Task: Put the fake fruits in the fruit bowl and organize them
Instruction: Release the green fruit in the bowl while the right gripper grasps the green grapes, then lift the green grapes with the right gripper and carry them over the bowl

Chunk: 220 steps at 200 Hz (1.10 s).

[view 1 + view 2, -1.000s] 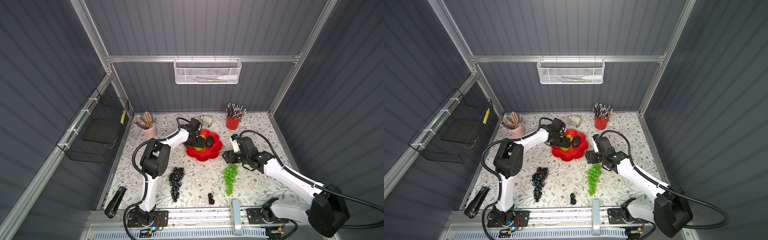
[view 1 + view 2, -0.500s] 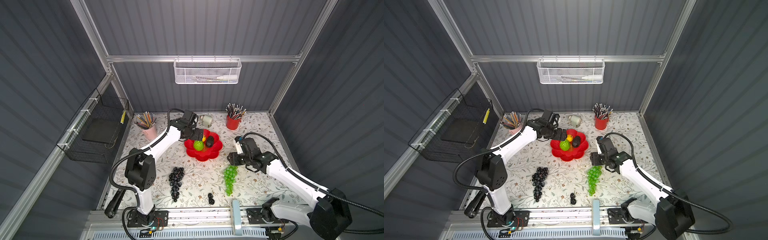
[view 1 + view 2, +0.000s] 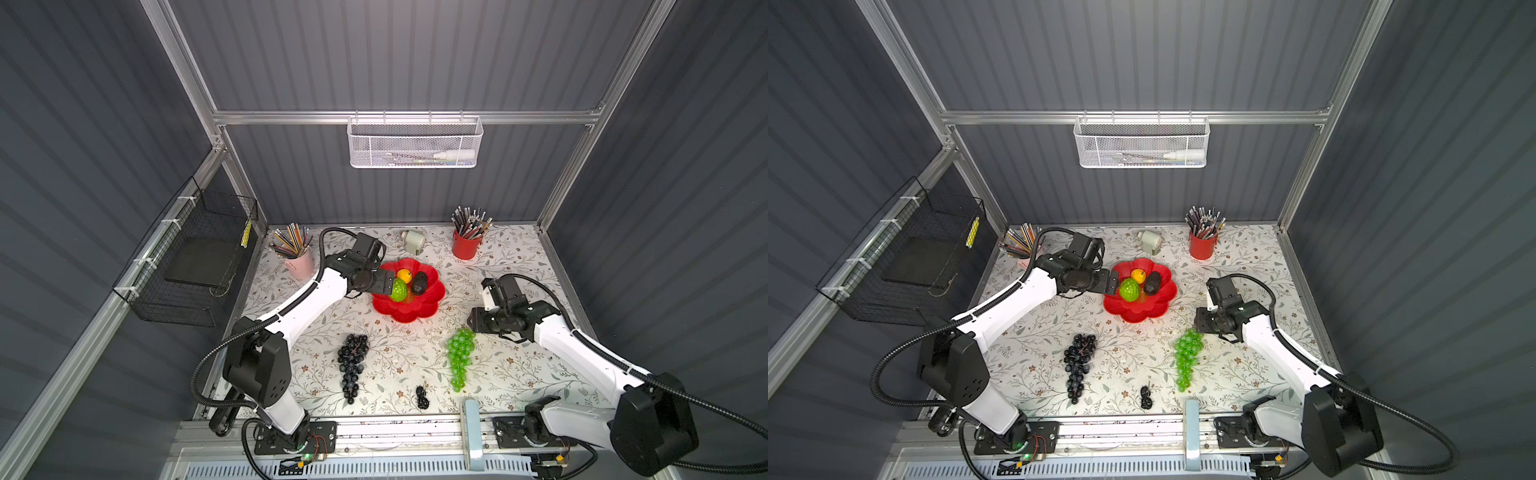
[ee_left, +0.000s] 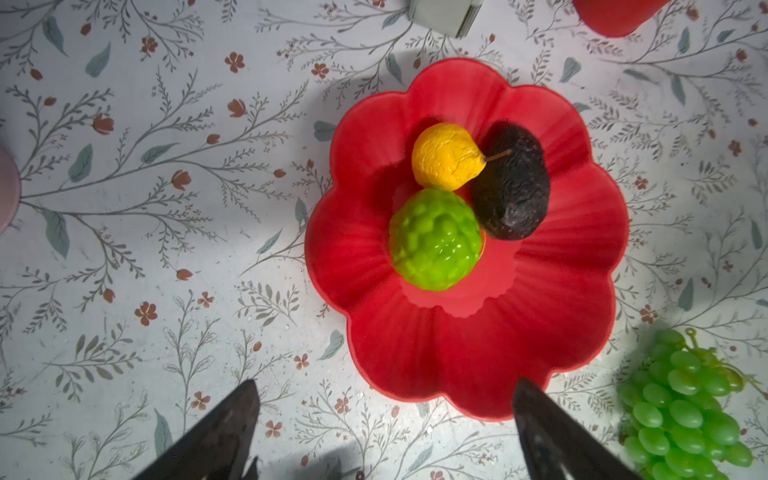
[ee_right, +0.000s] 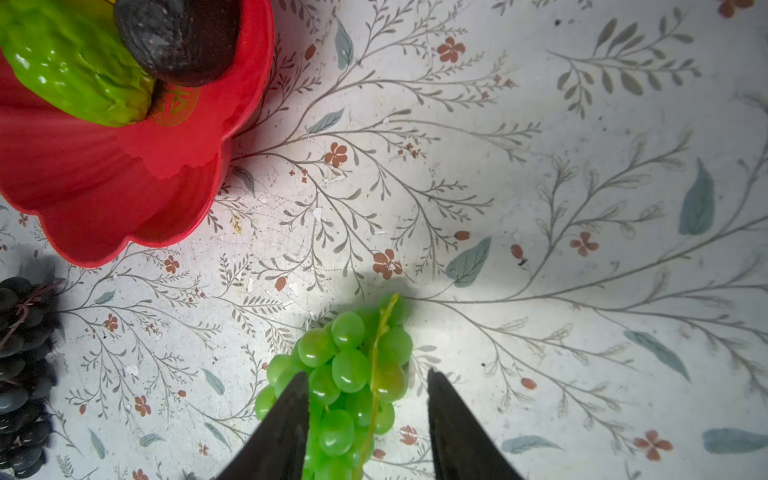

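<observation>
The red fruit bowl (image 3: 409, 311) (image 3: 1142, 311) holds a yellow pear-like fruit (image 3: 404, 274), a dark bumpy oval (image 3: 419, 283) and a lime-green knobbly ball (image 3: 399, 290). My left gripper (image 3: 388, 282) (image 4: 384, 384) hovers open and empty over the bowl's left rim (image 4: 457, 374). On the table in front lie the green grape bunch (image 3: 460, 357) (image 5: 353, 365), the black-purple grape bunch (image 3: 352, 365) and a tiny black cluster (image 3: 422, 397). My right gripper (image 3: 473, 326) (image 5: 366, 376) straddles the green bunch's stem end. Neither finger touches the grapes yet.
A red pencil cup (image 3: 465, 245), a pink pencil cup (image 3: 300, 264) and a small grey sharpener (image 3: 412, 241) stand along the back. A black wire basket (image 3: 191, 257) hangs on the left wall, a white mesh basket (image 3: 415, 141) on the back wall.
My left gripper has drawn back leftward out of the bowl, leaving the lime-green ball inside. My right gripper has come down over the green grapes and its jaws have narrowed.
</observation>
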Available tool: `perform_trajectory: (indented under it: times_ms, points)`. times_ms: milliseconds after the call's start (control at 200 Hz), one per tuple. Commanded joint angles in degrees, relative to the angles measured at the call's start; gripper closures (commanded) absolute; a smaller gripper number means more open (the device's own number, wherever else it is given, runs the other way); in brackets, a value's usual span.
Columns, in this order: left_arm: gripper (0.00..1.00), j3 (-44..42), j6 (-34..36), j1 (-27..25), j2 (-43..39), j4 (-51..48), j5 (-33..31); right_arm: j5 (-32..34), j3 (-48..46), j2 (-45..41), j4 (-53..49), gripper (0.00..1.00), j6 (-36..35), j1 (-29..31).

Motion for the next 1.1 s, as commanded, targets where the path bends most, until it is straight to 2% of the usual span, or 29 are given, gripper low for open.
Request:
perform_trajectory:
  times_ms: [0,80,170,545,740,986,1096]
  points:
    - [0.05,-1.2,-0.1,0.2,-0.9,0.2,-1.3,-2.9,-0.3,1.3,-2.1,0.53,0.3,-0.3]
    - [0.05,-2.3,-0.3,0.2,-1.3,1.3,-1.2,-4.7,-0.8,2.6,-1.8,0.55,0.3,-0.7]
    - [0.05,-2.8,-0.2,0.2,-1.3,1.5,-1.2,-6.6,-1.2,3.9,-1.1,0.62,0.9,-1.1]
    - [0.05,-4.0,-0.7,0.2,-1.5,2.2,-1.4,-7.9,-1.8,7.2,1.2,0.77,0.8,-1.3]
    - [0.05,-4.1,-1.1,0.2,-1.6,2.5,-1.4,-6.8,-2.2,6.3,1.1,0.87,0.2,-1.2]
    - [0.05,-3.7,-1.5,0.1,-0.9,2.6,-0.8,-3.9,-1.4,5.4,1.0,0.88,-1.3,-1.3]
    - [0.05,-3.5,-2.0,0.1,-0.9,2.3,-0.4,-3.5,-0.4,6.4,1.0,0.99,-2.9,-1.2]
